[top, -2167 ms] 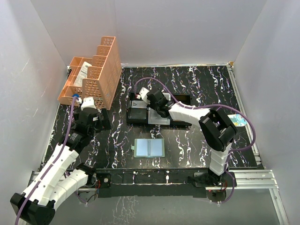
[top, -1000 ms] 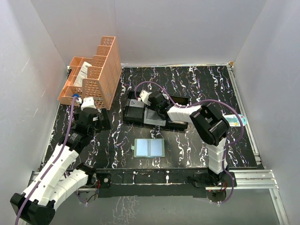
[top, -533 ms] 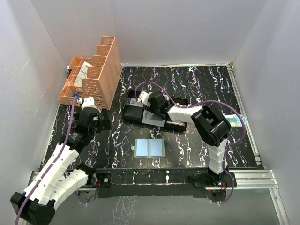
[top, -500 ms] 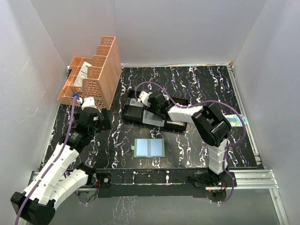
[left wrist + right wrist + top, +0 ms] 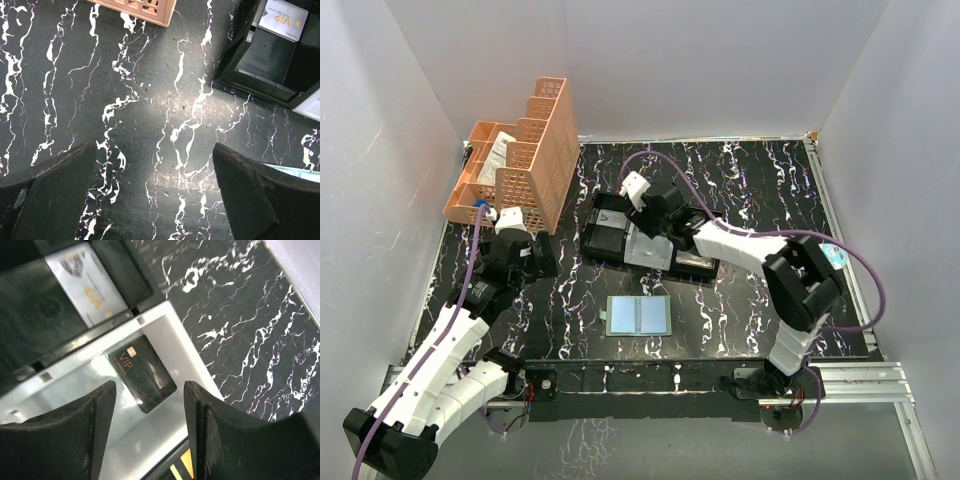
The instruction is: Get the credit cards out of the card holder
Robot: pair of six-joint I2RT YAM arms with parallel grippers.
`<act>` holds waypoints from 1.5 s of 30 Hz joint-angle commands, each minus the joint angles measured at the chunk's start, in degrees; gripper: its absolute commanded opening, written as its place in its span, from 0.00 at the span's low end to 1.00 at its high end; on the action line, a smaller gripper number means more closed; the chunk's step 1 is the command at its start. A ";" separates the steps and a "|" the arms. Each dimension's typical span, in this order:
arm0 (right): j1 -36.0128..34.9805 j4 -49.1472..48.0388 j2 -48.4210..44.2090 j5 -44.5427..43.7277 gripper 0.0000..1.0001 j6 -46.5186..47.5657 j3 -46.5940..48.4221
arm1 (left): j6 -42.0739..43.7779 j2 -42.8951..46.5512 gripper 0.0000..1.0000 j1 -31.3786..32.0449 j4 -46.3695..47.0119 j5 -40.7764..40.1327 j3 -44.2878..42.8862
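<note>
At 9 o'clock the left claw (image 5: 154,150) is held spread wide above the desk (image 5: 150,90). The card holder (image 5: 638,315) is laid open at 6 o'clock from the tray (image 5: 595,245), over which the right claw (image 5: 147,387) is parted, empty, above a black card (image 5: 142,372).

Right gripper (image 5: 149,390) has pulled up from the middle of the tray (image 5: 603,245) and now hangs, jaws apart, over its white middle compartment; tray turned slightly askew on the table (image 5: 740,180); right elbow (image 5: 805,285) swung out toward the table's right edge.
</note>
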State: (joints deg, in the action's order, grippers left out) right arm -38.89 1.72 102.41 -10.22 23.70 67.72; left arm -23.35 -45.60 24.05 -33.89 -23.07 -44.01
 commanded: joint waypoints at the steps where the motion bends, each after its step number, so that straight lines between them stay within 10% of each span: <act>1: 0.13 -4.17 -11.18 0.57 0.59 -16.58 -2.13 | 0.70 0.34 0.99 -0.32 -0.44 0.38 -0.80; 4: 0.20 -5.71 -18.45 -6.27 0.78 -33.98 -9.14 | 0.93 0.26 0.99 -0.32 -0.15 0.92 -0.66; 12: 0.66 11.09 -27.46 1.03 0.75 -53.04 -15.18 | 1.94 -1.37 0.99 -0.32 0.65 2.55 -0.63; 16: 0.80 18.95 -30.57 -9.21 0.76 -59.91 -18.36 | 4.89 -1.08 0.99 -0.32 2.56 9.63 0.03; 37: 13.12 19.05 -23.81 -2.52 0.77 -42.23 -14.62 | 7.62 -3.22 0.99 -0.31 5.24 22.41 0.95; 45: 13.09 13.54 -36.24 17.24 0.74 -47.69 -21.44 | -8.15 4.22 0.99 -0.28 18.31 50.85 7.41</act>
State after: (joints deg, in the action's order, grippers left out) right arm -25.76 22.33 75.83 -4.56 -19.99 49.98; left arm -22.15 -44.75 24.01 -24.38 9.74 -40.51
